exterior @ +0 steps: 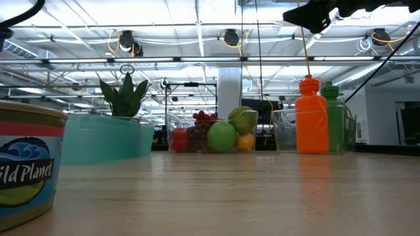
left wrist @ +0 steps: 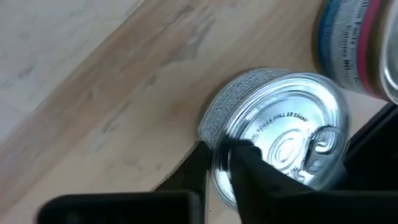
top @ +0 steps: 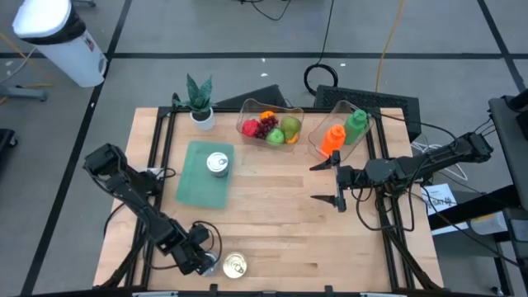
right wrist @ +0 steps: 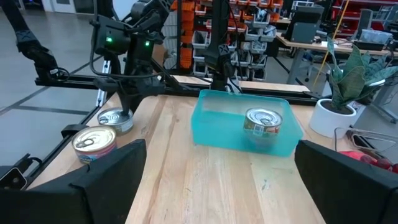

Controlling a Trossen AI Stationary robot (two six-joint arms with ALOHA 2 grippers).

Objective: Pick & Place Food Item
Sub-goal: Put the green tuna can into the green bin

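Observation:
A low silver tin (left wrist: 280,137) with a pull-tab lid stands on the wooden table near its front left corner, also seen in the right wrist view (right wrist: 116,119). My left gripper (top: 206,261) points steeply down over it and is shut on its rim. A taller tin with a blue label (top: 234,266) stands right beside it, filling the left of the low view (exterior: 26,170). Another tin (top: 218,163) sits on a teal tray (top: 194,190). My right gripper (top: 328,183) hangs open and level above the table's right half, touching nothing. My left gripper pinches the low tin's rim (left wrist: 217,155) at the edge of the lid. One finger (left wrist: 198,171) is outside against the tin's wall and the other (left wrist: 255,174) is on top of the lid. The fingers come from above, pointing steeply down. The tin stands upright on the table.
At the back stand a potted plant (top: 200,103), a clear tub of fruit (top: 268,125) and a clear tub with an orange and a green bottle (top: 342,132). Bare wood lies between the tray and my right gripper. The held tin is close to the table's front edge.

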